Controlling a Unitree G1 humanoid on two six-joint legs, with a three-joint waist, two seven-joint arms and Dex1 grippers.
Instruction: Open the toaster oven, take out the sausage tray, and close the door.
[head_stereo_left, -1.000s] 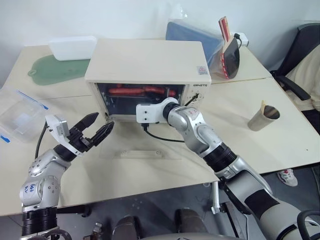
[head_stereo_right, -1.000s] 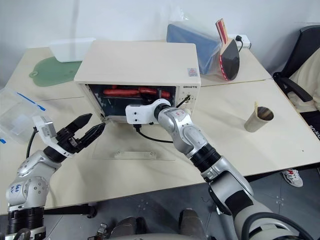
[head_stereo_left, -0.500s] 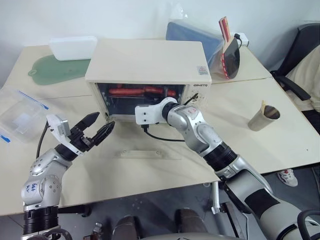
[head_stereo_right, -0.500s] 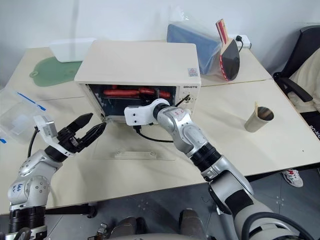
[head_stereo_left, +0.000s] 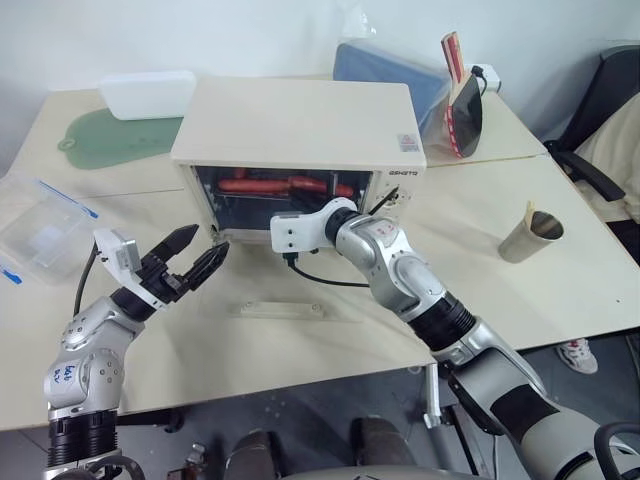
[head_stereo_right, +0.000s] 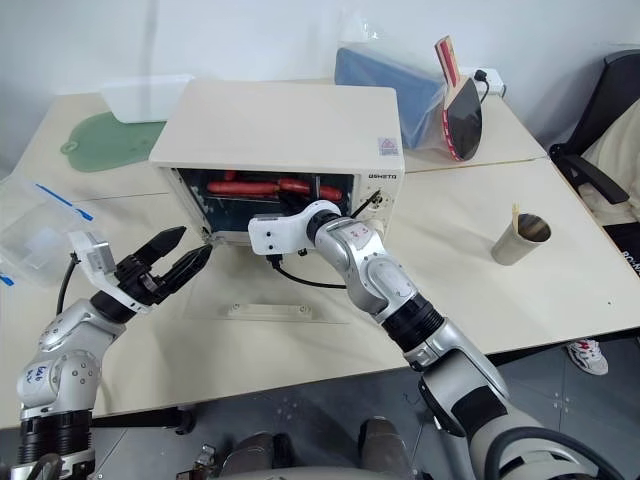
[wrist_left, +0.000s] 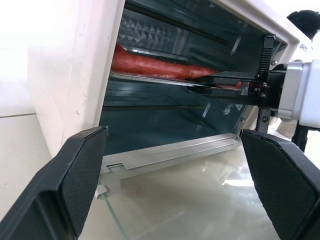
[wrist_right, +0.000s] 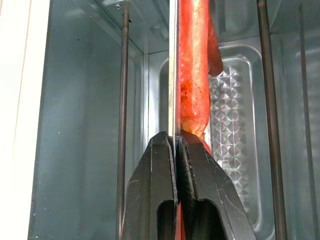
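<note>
Clear glass cream-framed door (head_stereo_left: 285, 296) already lying open on the tabletop (head_stereo_left: 480, 230); right fingers (wrist_right: 176, 145) clamping the shallow silver sausage tray's (wrist_left: 165, 80) rim inside the oven, left fingers (head_stereo_left: 190, 245) spread idle; extraction, closing remaining.

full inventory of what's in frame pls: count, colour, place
toaster oven: 1, cream, table centre, open
door: 1, clear glass, flat on the table before the oven
sausage tray: 1, silver, red sausages, inside the oven
container: 1, clear, blue-edged, table left
box: 1, white, back left
mat: 1, green, back left
paddle: 1, red-black, back right
cup: 1, metallic, table right
left gripper: open, left of the oven mouth
right gripper: shut on the tray's rim
</note>
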